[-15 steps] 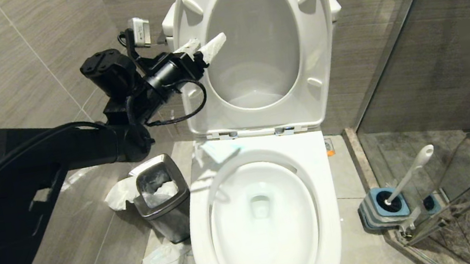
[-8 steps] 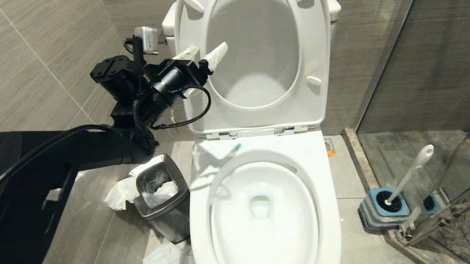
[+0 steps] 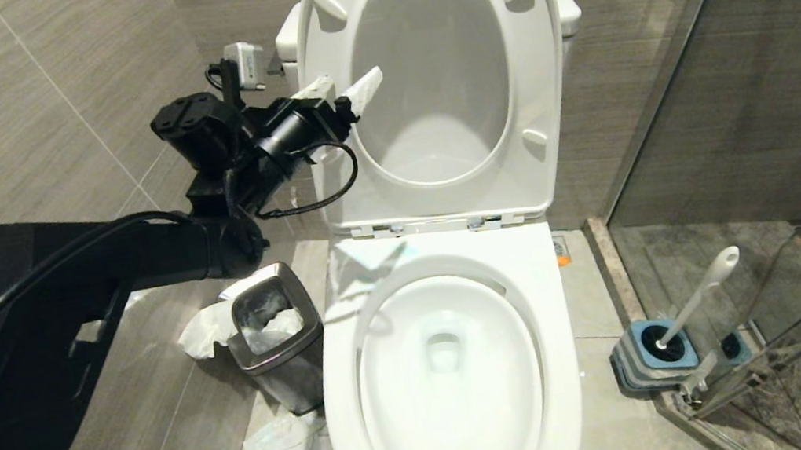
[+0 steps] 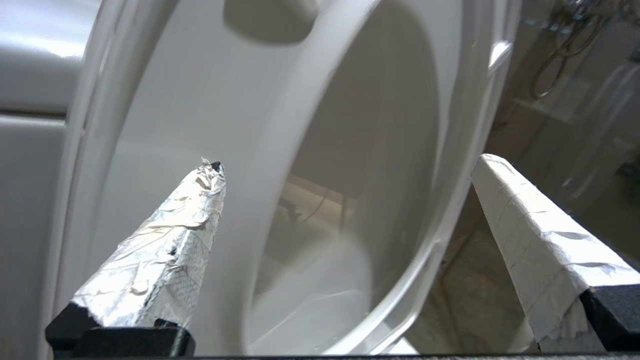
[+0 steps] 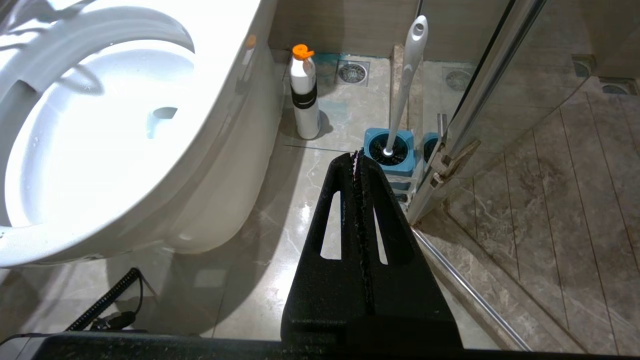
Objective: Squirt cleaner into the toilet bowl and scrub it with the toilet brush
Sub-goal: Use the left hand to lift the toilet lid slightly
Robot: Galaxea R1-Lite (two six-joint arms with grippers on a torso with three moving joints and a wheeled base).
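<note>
White taped left gripper (image 3: 347,92) hangs wide open and empty beside the raised glossy white seat (image 3: 545,76), probably after lifting it.

- The toilet bowl (image 3: 455,376) is sitting open, seat and lid raised.
- The cleaner (image 5: 305,97) is standing upright on the floor beside it.
- The toilet brush (image 3: 697,296) is leaning in its holder.

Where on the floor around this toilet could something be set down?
Bare tile lies between the toilet bowl and the toilet brush in its blue holder, nearer than the cleaner. The other side is crowded: a steel bin and crumpled paper sit against the bowl.
</note>
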